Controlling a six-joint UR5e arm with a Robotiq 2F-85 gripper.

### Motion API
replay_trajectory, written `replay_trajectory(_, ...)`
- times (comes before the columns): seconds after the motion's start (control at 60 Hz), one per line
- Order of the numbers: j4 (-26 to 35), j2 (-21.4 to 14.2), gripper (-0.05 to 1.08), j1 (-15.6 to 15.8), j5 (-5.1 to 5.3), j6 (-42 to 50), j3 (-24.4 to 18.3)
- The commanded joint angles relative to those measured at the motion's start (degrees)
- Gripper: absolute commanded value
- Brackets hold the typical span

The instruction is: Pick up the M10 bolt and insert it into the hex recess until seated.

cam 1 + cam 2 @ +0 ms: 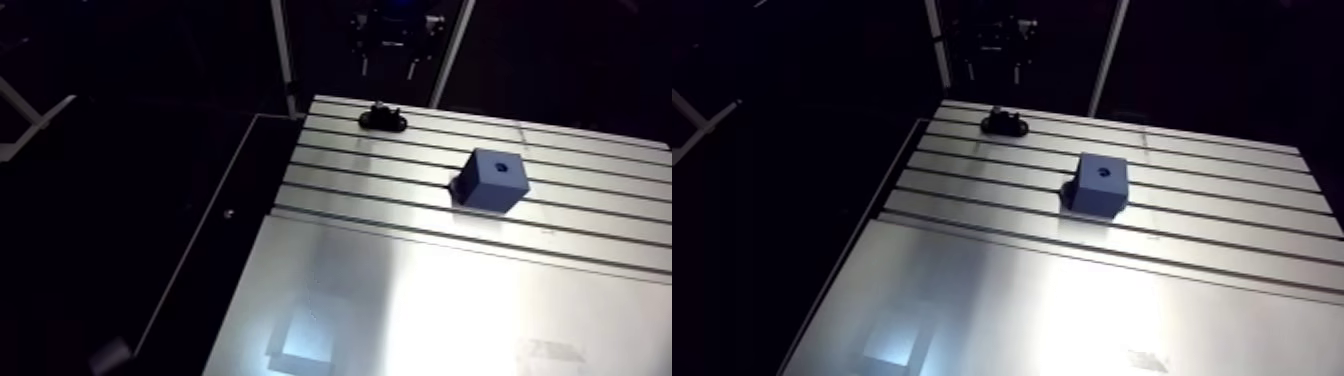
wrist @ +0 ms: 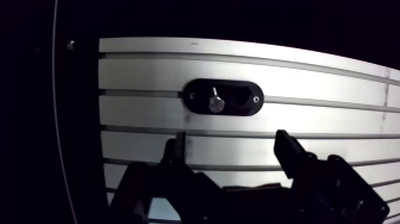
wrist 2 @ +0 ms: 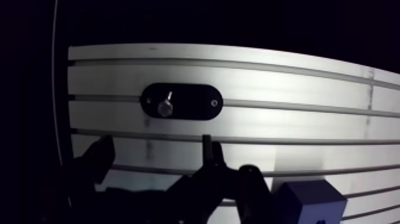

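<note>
1. Aluminium table [image 1: 420,300]: a smooth plate lies nearest the arm camera, and the slotted section begins beyond it.
2. Blue block [image 1: 492,180]: it stands on the slotted section. The dark hole [image 1: 1104,170] in its top face is presumably the recess, but it is too small to tell whether it is hexagonal.
3. Black oval holder [image 2: 223,96]: it rests near the table's far edge, well apart from the block. It has two pockets. One is empty, and the M10 bolt [image 2: 215,105] stands in the other, rising above the holder with a pale, hexagonal-looking end towards the wrist camera.
4. Gripper [image 2: 230,138]: it hangs above the table, short of the holder. Its fingers are spread wide with nothing between them, and the bolt sits ahead of them, untouched.
5. Handling (a judgement): the bolt is likely rigid steel, dense for its size and in no way fragile. Its smooth metal may slip or twist under a light pinch. The best hold is probably across two opposite flats of the hexagonal end, or low on the shank. The bolt should be kept upright so that it lifts straight out of its pocket.
</note>
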Motion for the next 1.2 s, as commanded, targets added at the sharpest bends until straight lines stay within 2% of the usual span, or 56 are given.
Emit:
replay_trajectory(0.017,-0.2,1.0,0.31,0.5,-0.05,0.1,-0.6)
replay_trajectory(0.5,-0.3,3.3,0.47,0.5,-0.05,0.1,-1.0)
replay_trajectory(1.2,0.1,5.2,0.48,1.4,-0.74,2.5,-2.5)
